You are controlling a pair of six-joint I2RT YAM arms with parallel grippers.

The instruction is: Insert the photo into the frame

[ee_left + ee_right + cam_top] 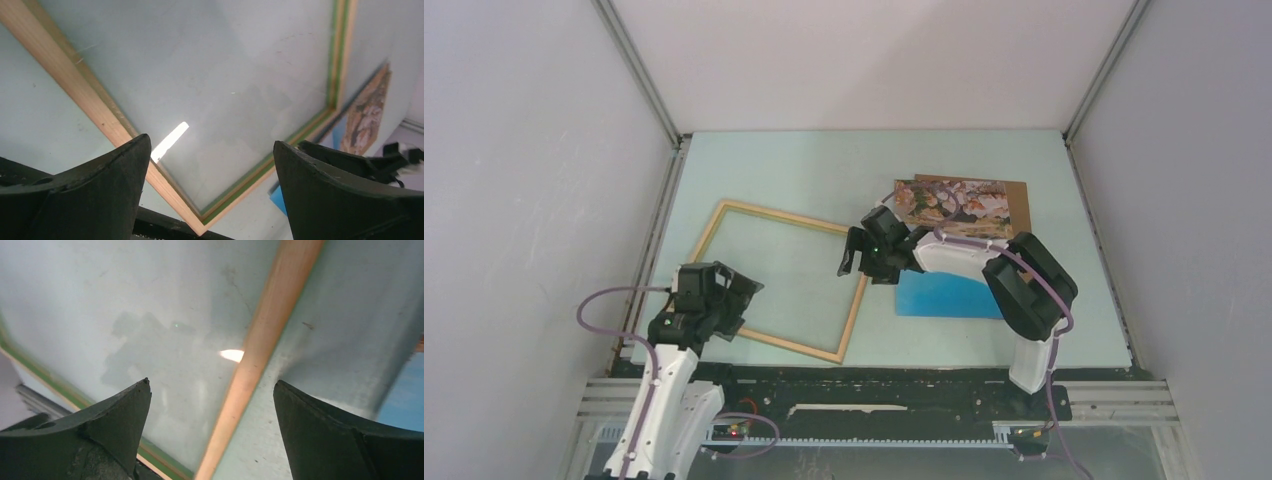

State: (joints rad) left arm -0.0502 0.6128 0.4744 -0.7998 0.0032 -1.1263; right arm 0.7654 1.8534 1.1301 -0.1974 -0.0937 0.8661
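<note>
Left hand [746, 300] and right hand [852, 262] both released (nothing held); one frame [769, 213], one photo [949, 297].

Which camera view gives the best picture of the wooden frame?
The top external view: the frame appears nearly whole, all four rails visible, only two corners hidden. The left wrist view shows the frame as parts of three rails; the right wrist view shows parts of two.
</note>
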